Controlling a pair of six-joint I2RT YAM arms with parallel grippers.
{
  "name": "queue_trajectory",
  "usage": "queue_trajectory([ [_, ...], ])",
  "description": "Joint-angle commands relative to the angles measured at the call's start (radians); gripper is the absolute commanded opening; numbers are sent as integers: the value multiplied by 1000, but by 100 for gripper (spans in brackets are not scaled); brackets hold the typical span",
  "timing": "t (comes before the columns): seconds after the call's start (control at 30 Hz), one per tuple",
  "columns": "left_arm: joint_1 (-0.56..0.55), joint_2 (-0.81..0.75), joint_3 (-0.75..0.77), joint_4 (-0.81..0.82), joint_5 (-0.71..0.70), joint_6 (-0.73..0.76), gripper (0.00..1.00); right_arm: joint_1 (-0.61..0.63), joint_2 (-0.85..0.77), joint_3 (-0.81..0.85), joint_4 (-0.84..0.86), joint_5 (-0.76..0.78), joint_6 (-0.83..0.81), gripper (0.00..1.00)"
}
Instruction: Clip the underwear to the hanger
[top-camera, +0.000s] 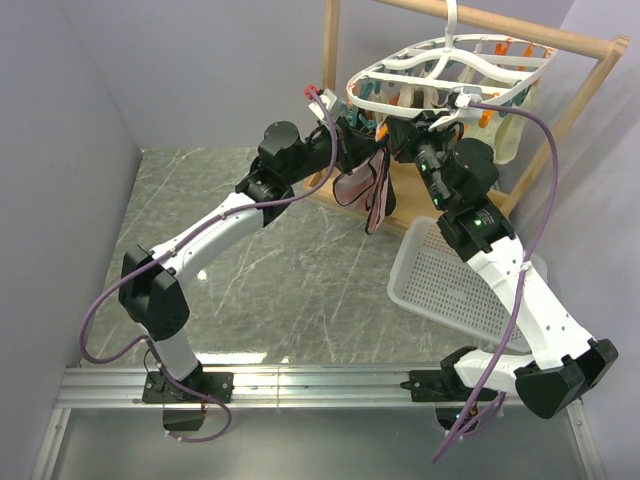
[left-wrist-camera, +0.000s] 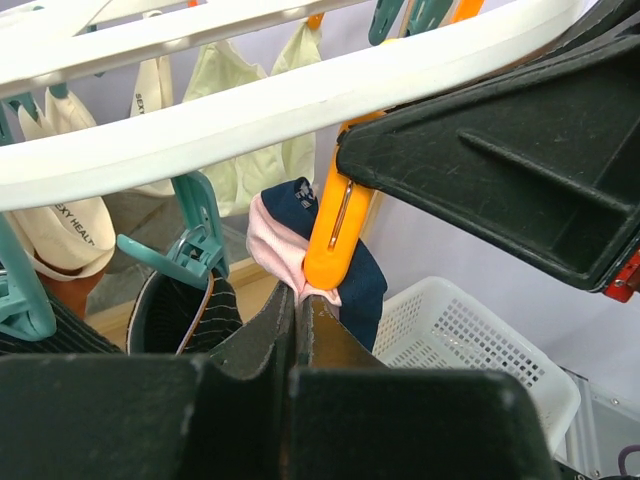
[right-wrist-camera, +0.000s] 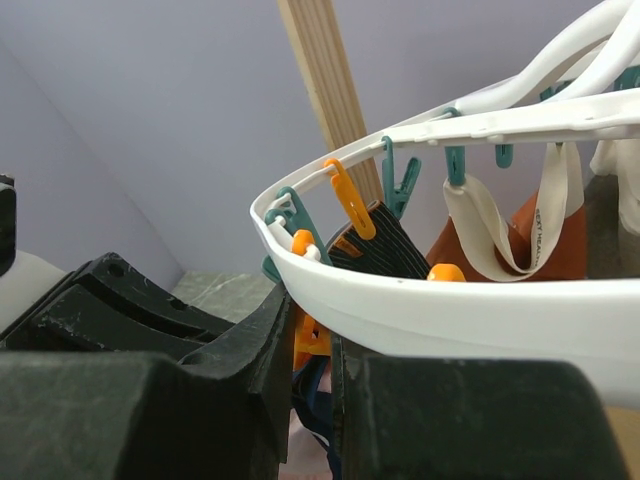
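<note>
Pale pink underwear (left-wrist-camera: 272, 238) with navy edging bunches below the hanger (left-wrist-camera: 200, 122), mostly hidden. The left gripper (left-wrist-camera: 296, 312) pinches it; the right gripper (right-wrist-camera: 312, 338) clamps the orange peg (left-wrist-camera: 335, 235) touching it.

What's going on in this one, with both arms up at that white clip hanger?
Both arms reach up to the hanger on the wooden rack. The left tool pinches the pink underwear just under an orange peg, whose tip sits on the fabric's edge. The right tool is closed around that peg's upper end, at the rim. Whether the peg has properly bitten the fabric cannot be told.
</note>
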Motion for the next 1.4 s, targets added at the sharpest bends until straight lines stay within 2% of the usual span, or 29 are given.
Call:
queue_trajectory([
  [0.0, -6, 5, 57, 69, 22, -10, 0, -16, -4, 20, -3, -4, 16, 15],
  [0.23, -7, 15, 70, 67, 23, -7, 0, -20, 2, 32, -5, 0, 13, 31],
  [0.3, -7, 17, 73, 67, 22, -7, 0, -20, 2, 33, -8, 0, 13, 33],
  [0.63, -6, 42, 105, 70, 25, -5, 0, -30, 3, 38, -6, -15, 5, 52],
  [0.87, -6, 51, 113, 52, 10, -8, 0, -42, 0, 34, 2, -27, 7, 58],
  [0.93, -6, 48, 107, 44, -4, -10, 1, -42, -3, 27, 3, -38, 11, 64],
  [1.1, 2, 26, 62, 38, -27, -27, 14, -45, -12, 1, 14, -75, 19, 76],
  [1.23, 19, 0, 25, 35, -24, -47, 24, -45, -35, -20, 14, -101, 14, 80],
  [1.37, 28, -32, -25, 40, -18, -47, 41, -45, -59, -51, -1, -116, 10, 81],
])
